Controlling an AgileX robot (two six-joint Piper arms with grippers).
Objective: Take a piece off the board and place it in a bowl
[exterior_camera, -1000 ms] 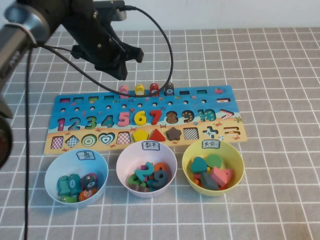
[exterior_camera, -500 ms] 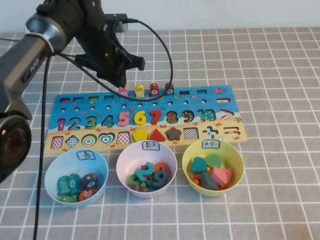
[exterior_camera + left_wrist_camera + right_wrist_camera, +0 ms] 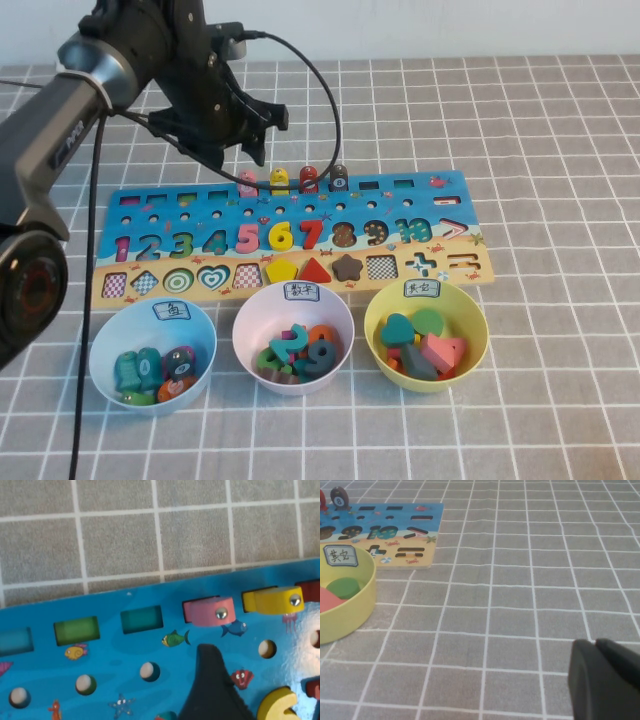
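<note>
High view: the left gripper (image 3: pixel 243 152) hangs just above the far edge of the board (image 3: pixel 150 212), its two dark fingers visibly spread, one toward the far side and one toward the pink piece (image 3: pixel 247 183). That piece stands upright in its slot in the board's far row, at the left end of a line of four, with the yellow piece (image 3: pixel 279 180), the red piece (image 3: pixel 309 179) and the dark piece (image 3: pixel 339 177) beside it in turn. The piece sits directly below the parted fingers, ungripped, with a gap showing above it. Left wrist view shows one dark fingertip (image 3: pixel 212 690) over the blue board, close to the pink piece (image 3: pixel 209 611) but apart from it; the other finger is out of that shot. The pale blue bowl (image 3: pixel 108 340) rests on the near side of the board, leftmost of three bowls. The right gripper (image 3: pixel 605 680) sits low over bare checked cloth, well apart from the board; its jaws are together.
</note>
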